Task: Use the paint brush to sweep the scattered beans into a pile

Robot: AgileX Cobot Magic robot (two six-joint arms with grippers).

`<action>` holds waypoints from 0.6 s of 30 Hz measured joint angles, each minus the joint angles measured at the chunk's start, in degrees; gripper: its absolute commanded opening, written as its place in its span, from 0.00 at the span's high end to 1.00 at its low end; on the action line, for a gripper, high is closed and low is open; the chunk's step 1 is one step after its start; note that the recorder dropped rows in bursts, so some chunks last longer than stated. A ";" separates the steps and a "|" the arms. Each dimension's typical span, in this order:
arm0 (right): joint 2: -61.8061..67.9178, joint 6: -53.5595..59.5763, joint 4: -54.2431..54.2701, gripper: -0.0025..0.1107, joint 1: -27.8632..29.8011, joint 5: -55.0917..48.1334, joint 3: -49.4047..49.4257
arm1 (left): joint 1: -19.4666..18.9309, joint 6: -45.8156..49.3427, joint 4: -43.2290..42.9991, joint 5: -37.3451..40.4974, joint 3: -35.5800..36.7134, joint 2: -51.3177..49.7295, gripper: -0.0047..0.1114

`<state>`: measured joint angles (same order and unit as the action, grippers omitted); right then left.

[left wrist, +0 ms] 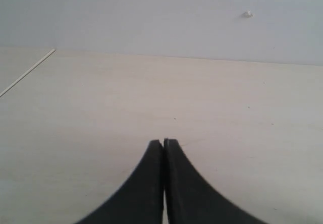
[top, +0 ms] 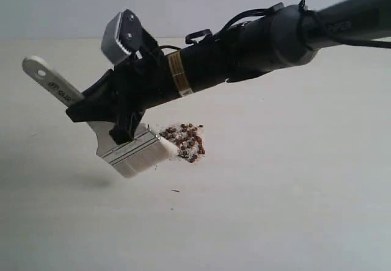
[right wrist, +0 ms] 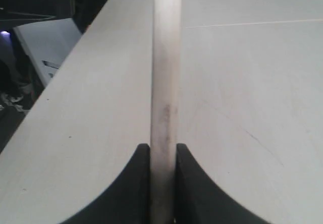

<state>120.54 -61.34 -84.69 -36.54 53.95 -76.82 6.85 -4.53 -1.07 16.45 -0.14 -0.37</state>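
The paint brush (top: 131, 150) hangs tilted over the table, with its pale bristles (top: 149, 160) clear of the pile and its holed wooden handle end (top: 38, 68) pointing up and left. My right gripper (top: 98, 117) reaches across from the right and is shut on the handle. The right wrist view shows the handle (right wrist: 165, 82) clamped between the black fingers of the right gripper (right wrist: 162, 147). The beans lie in a compact reddish-brown pile (top: 187, 141) with whitish crumbs. My left gripper (left wrist: 163, 142) is shut on nothing over bare table and does not appear in the exterior view.
Two dark specks lie in front of the pile. The pale table (top: 293, 179) runs back to a light wall. In the right wrist view the table edge (right wrist: 86, 37) drops off to dark equipment (right wrist: 30, 12).
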 measured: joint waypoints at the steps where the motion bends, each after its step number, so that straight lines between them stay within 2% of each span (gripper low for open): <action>1: -2.05 -0.60 2.06 0.98 -1.62 -5.27 2.29 | 0.00 0.00 0.00 0.00 0.00 0.00 0.96; 5: -6.41 -0.10 9.80 0.98 -3.58 -11.15 7.09 | 0.00 0.00 0.00 0.00 0.00 0.00 0.96; 9: -9.42 7.71 27.79 0.98 -4.05 -9.34 14.15 | 0.00 0.00 0.00 0.00 0.00 0.00 0.96; 11: -9.68 15.54 39.84 0.98 -4.05 -5.92 19.24 | 0.00 0.00 0.00 0.00 0.00 0.00 0.96; 15: -9.68 23.70 53.94 0.98 -4.05 2.51 25.35 | 0.00 0.00 0.00 0.00 0.00 0.00 0.96; 18: -9.68 27.78 59.86 0.98 -4.05 10.35 28.77 | 0.00 0.00 0.00 0.00 0.00 0.00 0.96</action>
<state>110.86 -33.56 -24.83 -40.59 64.31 -48.05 6.85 -4.53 -1.07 16.45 -0.14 -0.37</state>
